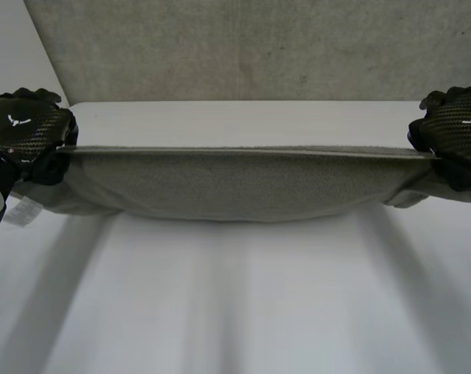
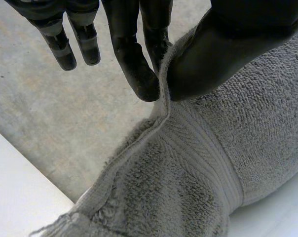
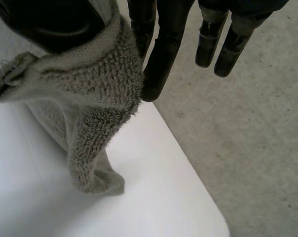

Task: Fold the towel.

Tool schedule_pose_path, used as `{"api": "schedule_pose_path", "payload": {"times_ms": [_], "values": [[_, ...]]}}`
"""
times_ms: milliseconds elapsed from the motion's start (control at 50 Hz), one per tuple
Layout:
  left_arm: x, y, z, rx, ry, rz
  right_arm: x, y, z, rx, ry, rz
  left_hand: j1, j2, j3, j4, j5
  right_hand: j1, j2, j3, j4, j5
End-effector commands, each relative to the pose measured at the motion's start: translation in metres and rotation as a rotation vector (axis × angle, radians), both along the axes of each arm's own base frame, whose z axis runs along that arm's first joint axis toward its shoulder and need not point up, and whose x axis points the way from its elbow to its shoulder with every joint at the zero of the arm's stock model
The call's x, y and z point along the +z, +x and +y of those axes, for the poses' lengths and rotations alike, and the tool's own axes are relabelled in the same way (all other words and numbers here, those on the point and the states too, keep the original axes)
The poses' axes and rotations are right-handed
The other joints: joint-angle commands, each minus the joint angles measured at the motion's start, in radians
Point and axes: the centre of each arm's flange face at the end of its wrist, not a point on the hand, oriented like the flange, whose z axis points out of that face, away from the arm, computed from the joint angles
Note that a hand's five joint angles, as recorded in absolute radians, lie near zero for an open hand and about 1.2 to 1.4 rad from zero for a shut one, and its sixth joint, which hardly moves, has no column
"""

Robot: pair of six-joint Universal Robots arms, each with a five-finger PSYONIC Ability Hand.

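The grey towel (image 1: pixel 243 183) hangs stretched across the far part of the white surface (image 1: pixel 243 312), its upper long edge pulled into a straight line between the two hands. The body sags below that line, with the lower folds hanging above the surface. This looks like the middle of a fold, with one long edge raised and ready to be carried over. The left hand (image 1: pixel 29 128) is near the far left corner of the surface and pinches the hem between thumb and a straight finger. Its other fingers hang clear of the cloth. The right hand (image 1: pixel 454 128), toward the far right corner, grips its end the same way, the cloth bunched under the thumb and a loose corner drooping above the surface. The next move probably calls for both hands to travel together, holding the tension even, and lay the raised edge squarely over the opposite edge.
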Motion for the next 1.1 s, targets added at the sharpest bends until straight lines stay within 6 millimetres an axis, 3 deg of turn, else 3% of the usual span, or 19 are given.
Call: {"api": "schedule_pose_path", "payload": {"times_ms": [20,240,420,480,520,640,760,800,840,860,960,980,1040,1100], "values": [[-0.010,-0.003,-0.004,-0.029,0.036,-0.002,-0.024,-0.001,-0.011,0.030,-0.010,0.185,0.112,0.051,-0.042,-0.056,0.039,0.103,0.104,-0.050,-0.078,0.064],[-0.043,-0.009,-0.014,-0.050,0.157,-0.013,-0.053,0.002,-0.016,0.073,0.088,0.198,0.112,0.051,-0.042,-0.056,0.039,0.103,0.104,-0.050,-0.078,0.064],[-0.048,-0.012,-0.010,-0.060,0.182,-0.012,-0.058,-0.003,-0.012,0.095,0.090,0.289,0.112,0.051,-0.042,-0.056,0.039,0.103,0.104,-0.050,-0.078,0.064],[-0.043,-0.012,-0.008,-0.068,0.181,-0.011,-0.046,-0.007,-0.008,0.092,0.111,0.305,0.112,0.051,-0.042,-0.056,0.039,0.103,0.104,-0.050,-0.078,0.064],[-0.031,-0.014,-0.004,-0.093,0.172,-0.003,-0.022,-0.006,-0.006,0.085,0.112,0.264,0.112,0.051,-0.042,-0.056,0.039,0.103,0.104,-0.050,-0.078,0.064],[-0.014,-0.017,0.003,-0.133,0.170,0.028,-0.004,-0.002,-0.006,0.099,0.150,0.130,0.112,0.051,-0.042,-0.056,0.039,0.103,0.104,-0.050,-0.078,0.064],[-0.028,-0.019,0.004,-0.154,0.252,0.072,-0.033,0.002,-0.002,0.152,0.307,0.086,0.112,0.051,-0.042,-0.056,0.039,0.103,0.104,-0.050,-0.078,0.064],[-0.037,-0.020,0.002,-0.153,0.285,0.070,-0.042,0.002,-0.002,0.164,0.339,0.103,0.112,0.051,-0.042,-0.056,0.039,0.103,0.104,-0.050,-0.078,0.064],[-0.061,-0.020,-0.008,-0.146,0.369,0.061,-0.058,0.000,-0.006,0.175,0.385,0.163,0.112,0.051,-0.042,-0.056,0.039,0.103,0.104,-0.050,-0.078,0.064],[-0.061,-0.020,-0.008,-0.146,0.369,0.061,-0.058,0.000,-0.006,0.175,0.386,0.163,0.112,0.051,-0.042,-0.056,0.039,0.103,0.104,-0.050,-0.078,0.064],[-0.087,-0.019,-0.035,-0.129,0.446,0.059,-0.083,-0.006,-0.035,0.139,0.437,0.277,0.112,0.051,-0.042,-0.056,0.039,0.103,0.104,-0.050,-0.078,0.064],[-0.087,-0.019,-0.035,-0.129,0.446,0.059,-0.084,-0.006,-0.035,0.139,0.437,0.277,0.112,0.051,-0.042,-0.056,0.039,0.103,0.104,-0.050,-0.078,0.064],[-0.098,-0.021,-0.057,-0.123,0.457,0.056,-0.093,-0.002,-0.059,0.122,0.423,0.319,0.112,0.051,-0.042,-0.056,0.039,0.103,0.104,-0.050,-0.078,0.064],[-0.101,-0.023,-0.064,-0.125,0.454,0.054,-0.096,-0.001,-0.067,0.121,0.418,0.325,0.112,0.051,-0.042,-0.056,0.039,0.103,0.104,-0.050,-0.078,0.064]]}}
